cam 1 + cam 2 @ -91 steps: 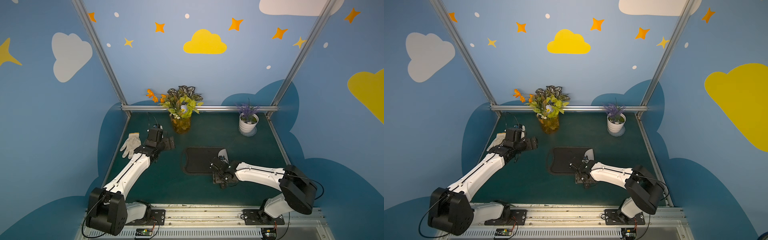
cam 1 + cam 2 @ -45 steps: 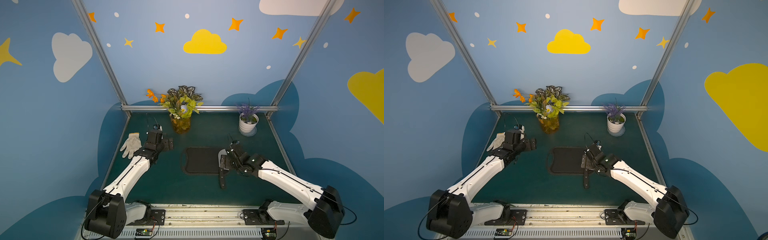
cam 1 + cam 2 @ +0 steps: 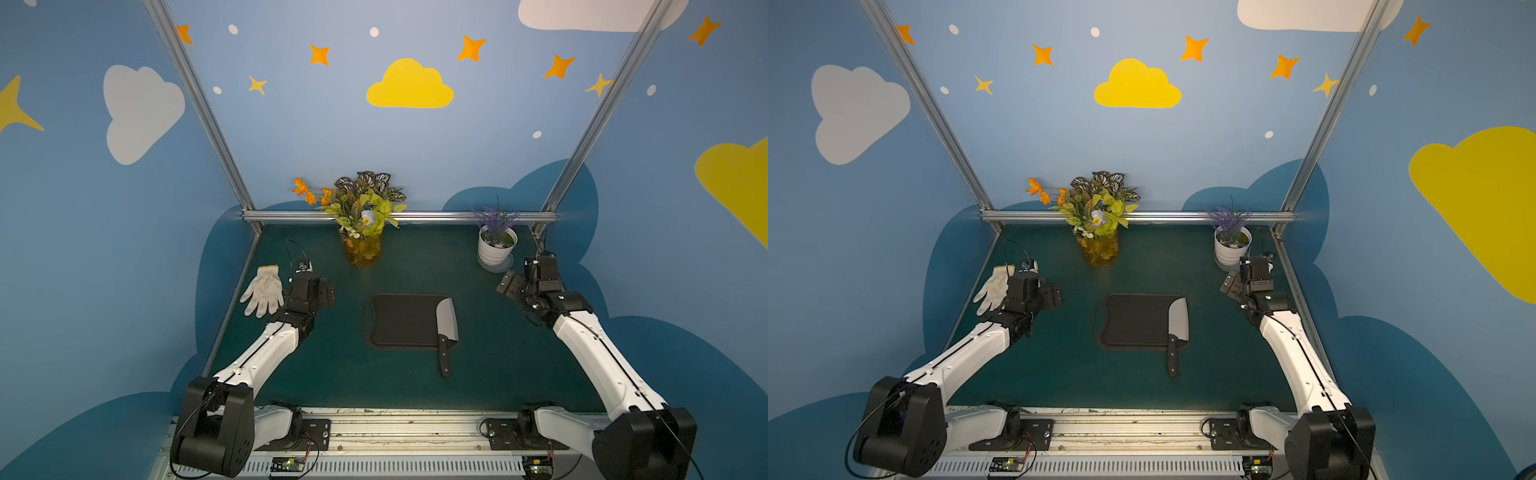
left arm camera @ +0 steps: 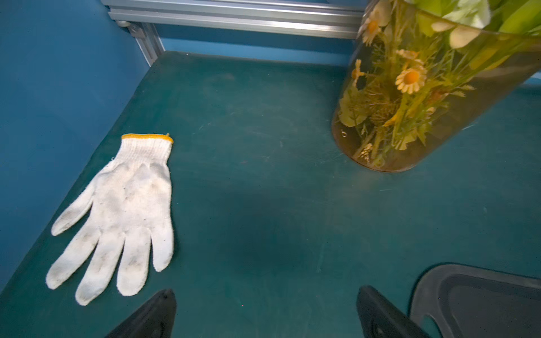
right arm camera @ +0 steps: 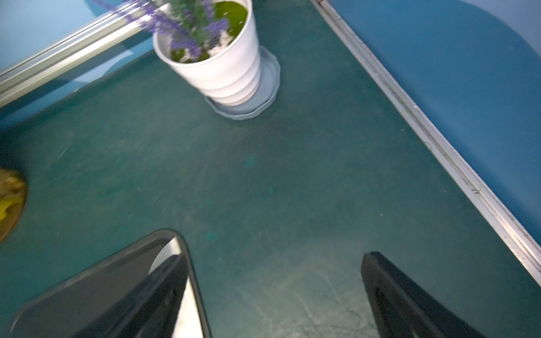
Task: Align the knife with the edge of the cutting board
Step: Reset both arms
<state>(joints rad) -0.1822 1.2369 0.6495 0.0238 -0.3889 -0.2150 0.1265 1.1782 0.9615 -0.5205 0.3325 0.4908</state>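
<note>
Lying on the cutting board (image 3: 399,320), the knife (image 3: 448,318) hugs its right edge. Left hand (image 4: 265,292) and right hand (image 5: 272,257) gape wide.

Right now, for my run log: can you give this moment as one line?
knife: blade on cutting board, along its short edge, handle overhanging | left jaws: open, empty | right jaws: open, empty

The cutting board (image 3: 399,322) is black; the knife (image 3: 448,321) has a silver-grey blade and a black handle. The bench (image 3: 332,374) is dark teal. The glove (image 3: 263,289) is off-white with a yellow cuff. The pot (image 3: 493,251) is white. Blue walls (image 3: 374,158) carry yellow and white clouds.
</note>
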